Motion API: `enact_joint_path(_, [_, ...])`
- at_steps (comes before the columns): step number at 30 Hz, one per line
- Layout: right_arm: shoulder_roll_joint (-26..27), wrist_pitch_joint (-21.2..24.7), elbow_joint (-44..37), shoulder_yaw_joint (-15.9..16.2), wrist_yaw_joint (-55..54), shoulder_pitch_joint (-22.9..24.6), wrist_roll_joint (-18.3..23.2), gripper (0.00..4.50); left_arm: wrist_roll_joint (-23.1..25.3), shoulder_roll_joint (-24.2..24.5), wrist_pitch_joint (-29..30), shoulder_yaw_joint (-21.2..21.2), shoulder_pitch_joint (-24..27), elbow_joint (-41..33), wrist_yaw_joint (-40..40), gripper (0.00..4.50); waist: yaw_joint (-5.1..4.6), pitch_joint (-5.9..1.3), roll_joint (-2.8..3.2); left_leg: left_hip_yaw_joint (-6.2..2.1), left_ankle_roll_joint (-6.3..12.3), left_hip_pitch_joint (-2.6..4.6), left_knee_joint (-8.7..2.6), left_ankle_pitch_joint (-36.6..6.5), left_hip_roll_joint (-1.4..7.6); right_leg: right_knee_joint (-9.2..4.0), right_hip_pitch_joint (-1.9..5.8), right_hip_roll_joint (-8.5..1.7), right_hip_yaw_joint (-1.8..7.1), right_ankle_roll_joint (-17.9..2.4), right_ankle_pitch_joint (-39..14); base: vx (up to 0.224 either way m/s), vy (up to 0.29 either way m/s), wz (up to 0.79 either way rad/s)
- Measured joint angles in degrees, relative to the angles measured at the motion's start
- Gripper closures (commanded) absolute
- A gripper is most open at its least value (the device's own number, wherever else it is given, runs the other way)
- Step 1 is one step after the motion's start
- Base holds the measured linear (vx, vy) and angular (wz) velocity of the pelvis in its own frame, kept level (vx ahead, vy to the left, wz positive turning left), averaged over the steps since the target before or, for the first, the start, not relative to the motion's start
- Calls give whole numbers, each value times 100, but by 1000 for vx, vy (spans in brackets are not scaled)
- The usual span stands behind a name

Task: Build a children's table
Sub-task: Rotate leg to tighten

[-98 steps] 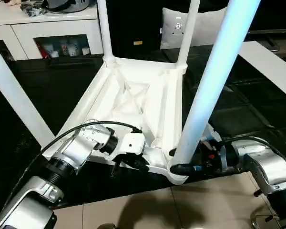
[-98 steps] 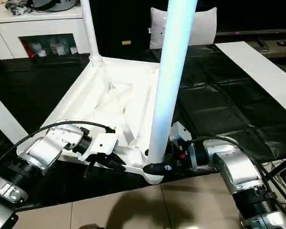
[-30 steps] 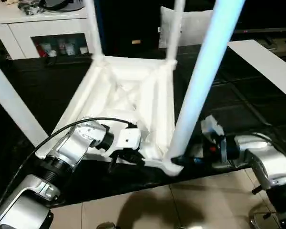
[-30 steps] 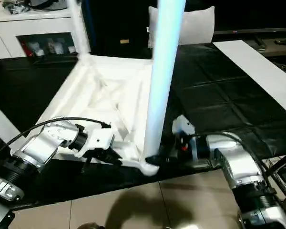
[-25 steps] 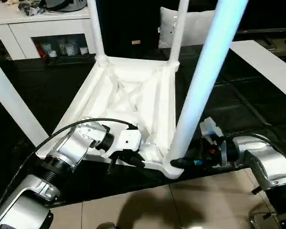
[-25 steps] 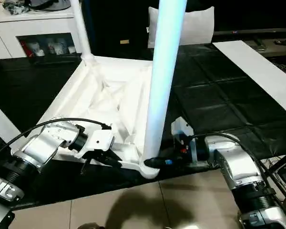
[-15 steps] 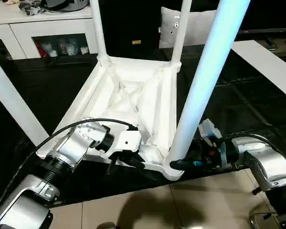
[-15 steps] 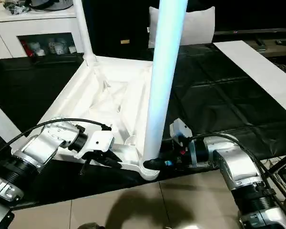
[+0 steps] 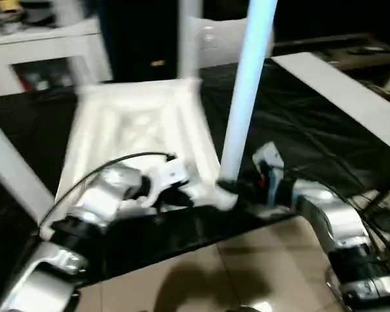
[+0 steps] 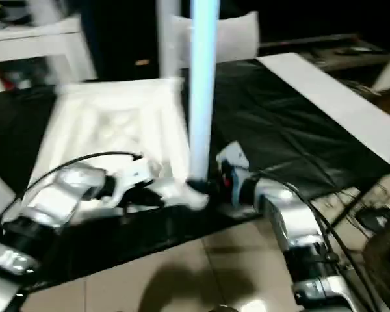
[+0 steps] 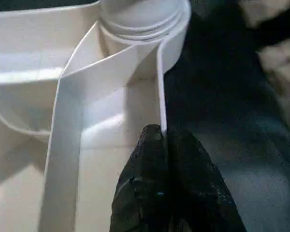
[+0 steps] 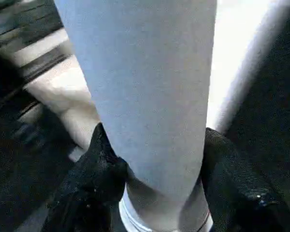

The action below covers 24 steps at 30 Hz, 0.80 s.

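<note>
We read no writing. Our left gripper pinches the tabletop rim; our right gripper clamps the leg. A pillow stands behind.

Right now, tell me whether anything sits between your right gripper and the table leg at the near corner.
Nothing visible does. The right gripper has its black fingers on either side of the leg, against its base just above the corner socket. The left gripper is clamped on the tabletop's rim.

Black quilted mat, white cabinet, white pillow, tiled floor
</note>
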Motion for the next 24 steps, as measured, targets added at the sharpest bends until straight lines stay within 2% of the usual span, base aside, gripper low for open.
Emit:
enact_joint_path(4, [426,-124,334,-256,-1062,-221,-214,250,289,-485,271,0,-179,163,802,450,-13,0,0,-1,0,0,0,0,-1,0,-2,0,-1,0,0,0,0,0])
enact_joint_path(5, [470,-192,378,-314,-1159,-225,-218,195,304,-541,278,-3,-191,176,895,450,-9,-1,2,-1,1,-1,-1,0,-1,0,-5,0,-1,0,1,0,0,0])
enact_joint_path(7, [467,-259,397,-325,-1176,-223,-226,182,306,-598,298,-4,-196,176,933,450,5,-2,3,-1,2,-9,-1,-1,-1,0,-2,0,0,-1,2,0,0,0])
enact_joint_path(10, [371,-324,438,-316,-1186,-192,-288,146,263,-705,251,-114,-197,118,888,450,116,-8,13,1,8,-12,-5,-5,-6,-1,-10,-3,11,-11,46,18,-1,4])
enact_joint_path(12, [335,-337,338,-318,-1060,-126,-266,128,249,-680,187,-122,-197,108,821,450,188,-9,16,5,11,-25,-22,-8,-3,0,-16,0,11,-23,52,27,-2,6])
enact_joint_path(17, [28,-525,188,-298,-540,77,-159,89,186,-471,-201,-158,-195,167,626,450,239,-7,20,5,10,-41,-38,-7,-2,-1,-25,2,8,-21,43,0,0,0])
enact_joint_path(20, [-491,-752,19,-105,316,345,-26,63,82,-228,-493,-168,-150,183,261,450,310,-5,23,6,10,-36,-30,-7,-3,-1,-26,-2,8,-21,43,0,0,0])
enact_joint_path(24, [-886,-785,-336,2,1139,525,164,30,-1,36,-819,-188,-132,232,-160,450,340,-2,27,6,10,-37,-23,-7,-3,-2,-26,-3,9,-20,47,0,0,0])
